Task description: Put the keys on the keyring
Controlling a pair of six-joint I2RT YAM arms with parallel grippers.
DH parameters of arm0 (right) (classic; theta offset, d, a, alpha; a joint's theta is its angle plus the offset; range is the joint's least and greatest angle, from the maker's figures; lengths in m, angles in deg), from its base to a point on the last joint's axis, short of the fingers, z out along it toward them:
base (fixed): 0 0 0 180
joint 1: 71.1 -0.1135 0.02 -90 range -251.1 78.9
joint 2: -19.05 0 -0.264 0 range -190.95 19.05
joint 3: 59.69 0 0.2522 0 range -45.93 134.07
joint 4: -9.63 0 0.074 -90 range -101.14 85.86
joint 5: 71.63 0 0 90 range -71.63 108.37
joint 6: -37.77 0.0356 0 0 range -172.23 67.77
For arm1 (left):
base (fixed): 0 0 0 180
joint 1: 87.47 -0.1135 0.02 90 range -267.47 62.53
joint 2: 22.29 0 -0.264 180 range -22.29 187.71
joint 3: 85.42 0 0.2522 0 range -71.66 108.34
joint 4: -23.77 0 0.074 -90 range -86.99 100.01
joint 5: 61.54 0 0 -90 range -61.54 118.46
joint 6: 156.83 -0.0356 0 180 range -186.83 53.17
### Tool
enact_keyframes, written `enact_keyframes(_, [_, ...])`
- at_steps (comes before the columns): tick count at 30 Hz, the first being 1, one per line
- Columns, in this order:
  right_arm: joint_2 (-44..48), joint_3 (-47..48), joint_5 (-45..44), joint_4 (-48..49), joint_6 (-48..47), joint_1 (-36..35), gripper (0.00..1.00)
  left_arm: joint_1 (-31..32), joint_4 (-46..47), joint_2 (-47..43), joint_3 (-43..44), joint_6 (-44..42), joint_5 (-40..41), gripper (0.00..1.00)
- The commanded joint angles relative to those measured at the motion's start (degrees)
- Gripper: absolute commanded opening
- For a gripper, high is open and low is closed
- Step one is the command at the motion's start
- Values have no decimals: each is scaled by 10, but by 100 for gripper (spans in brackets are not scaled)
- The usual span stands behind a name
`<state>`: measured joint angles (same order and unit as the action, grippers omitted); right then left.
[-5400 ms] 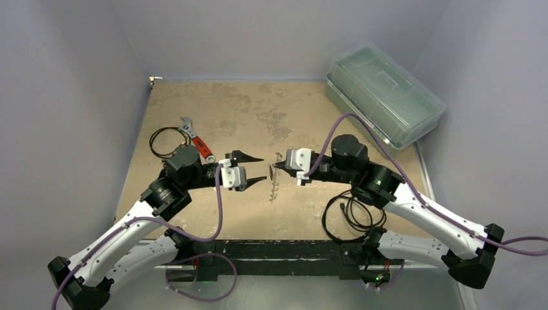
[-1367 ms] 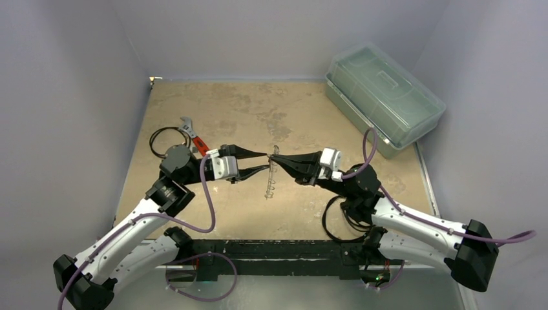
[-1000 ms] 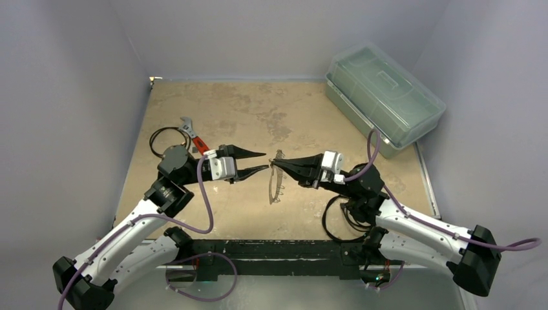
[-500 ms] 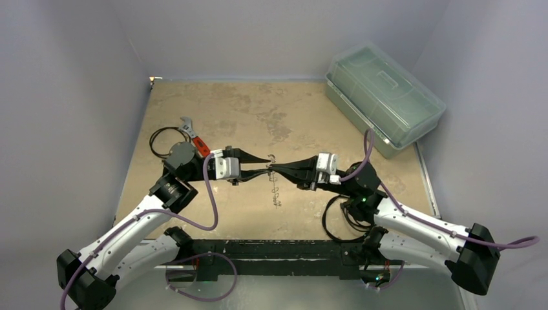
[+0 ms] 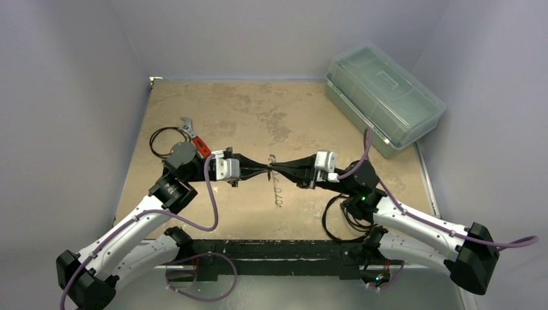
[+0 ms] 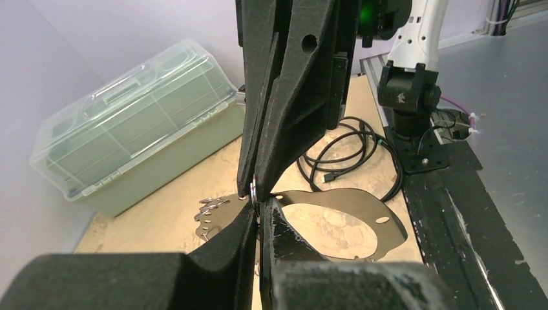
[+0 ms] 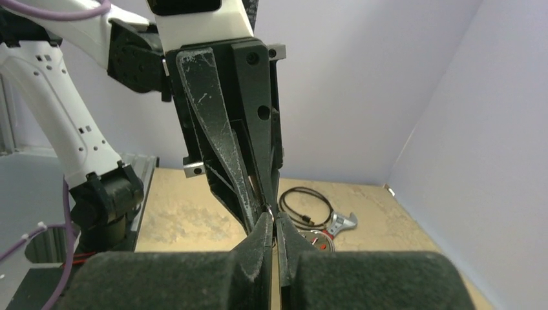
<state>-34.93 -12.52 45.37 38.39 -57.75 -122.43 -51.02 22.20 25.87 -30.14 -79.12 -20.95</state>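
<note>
Keyring (image 5: 276, 192) hangs over the middle of the surface (image 5: 213, 110), dangling toward 6 o'clock from where both grippers meet tip to tip. A second ago the left gripper (image 5: 265, 170), reaching in from 9 o'clock, stood open; its jaws have now closed on the wire's top. The right gripper (image 5: 276, 169), from 3 o'clock, stays clamped there too. With two holds, the loop can probably be pried apart for a key.
</note>
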Motion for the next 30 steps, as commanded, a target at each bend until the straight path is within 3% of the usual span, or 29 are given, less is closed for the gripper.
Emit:
enact_keyframes(1, [21, 33, 2, -29, -9, -1, 8, -3, -57, 0, 35, -67, 21, 0])
enact_keyframes(7, [39, 114, -19, -266, -120, -1, 37, -2, -135, 11, 58, -120, 57, 0])
enact_keyframes(10, [28, 173, -46, -396, -180, -1, 42, -2, -148, 16, 59, -125, 63, 0])
enact_keyframes(14, [19, 221, -53, -495, -221, -1, 47, -3, -166, 24, 64, -140, 62, 0])
enact_keyframes(23, [-59, 342, -33, -688, -279, -1, 45, -3, -186, 45, 66, -147, 46, 0])
enact_keyframes(30, [-92, 364, -8, -694, -290, -1, 42, -3, -179, 53, 58, -135, 24, 0])
